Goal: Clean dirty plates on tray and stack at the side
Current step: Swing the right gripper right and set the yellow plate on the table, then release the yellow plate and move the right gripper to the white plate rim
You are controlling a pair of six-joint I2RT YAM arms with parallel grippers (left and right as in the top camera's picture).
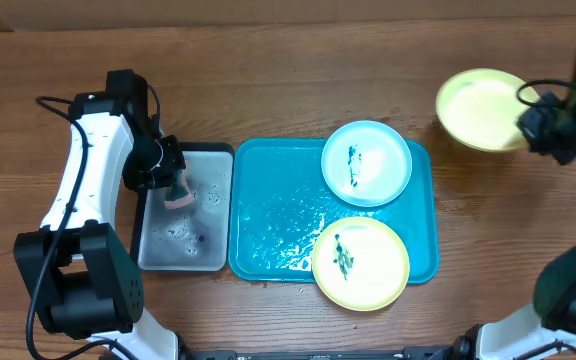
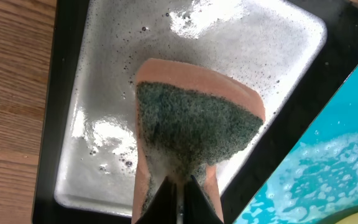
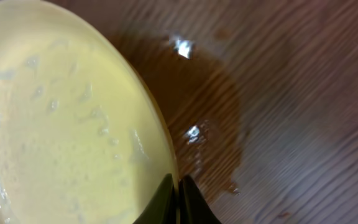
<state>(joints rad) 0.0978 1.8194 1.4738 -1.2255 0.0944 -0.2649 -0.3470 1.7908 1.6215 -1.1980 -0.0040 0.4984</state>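
Plates (image 1: pixel 366 163): three in all. Starting at the right hand (image 3: pixel 178 186): shut tight on the rim of the clean plate (image 1: pixel 473 108), upper right of the overhead frame, off the tray (image 1: pixel 268 235) and over the bare desk (image 1: pixel 288 70). No smears on it, only water drops, with a wet patch (image 3: pixel 210 93) on the wood just beside. Hard to tell whether touching the desk or not.

Left hand (image 2: pixel 180 183): shut on a soapy sponge (image 2: pixel 194 118), above the grey metal tray (image 1: pixel 183 255) at the left.

Lying on the right half of the tray: blue plate (image 1: pixel 366 163) and dirty yellow-green plate (image 1: pixel 360 262), both with dark green smears.

Looks like the putting-aside step for the first one. Next: set it down flat, let go, then reach for a dirty one and hold it steady for the sponge.
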